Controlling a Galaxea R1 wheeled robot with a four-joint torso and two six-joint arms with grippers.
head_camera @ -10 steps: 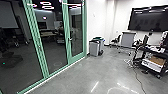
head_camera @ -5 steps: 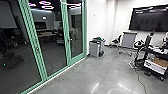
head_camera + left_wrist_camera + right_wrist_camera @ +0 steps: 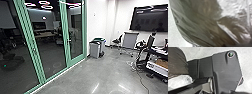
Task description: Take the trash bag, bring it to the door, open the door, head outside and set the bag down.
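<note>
OK, bag [image 3: 199,25]: wrist cams; bins [image 3: 94,51]: head cam.

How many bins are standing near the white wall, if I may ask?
2: a grey bin in front and a green-topped bin partly hidden behind it, both on the floor beside the white wall. Another could be hidden behind them.

Robot nearer the grey bins [image 3: 94,50]

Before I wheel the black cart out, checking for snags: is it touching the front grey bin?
Apart: the head view shows floor stretching between the cart and the grey bin.
</note>
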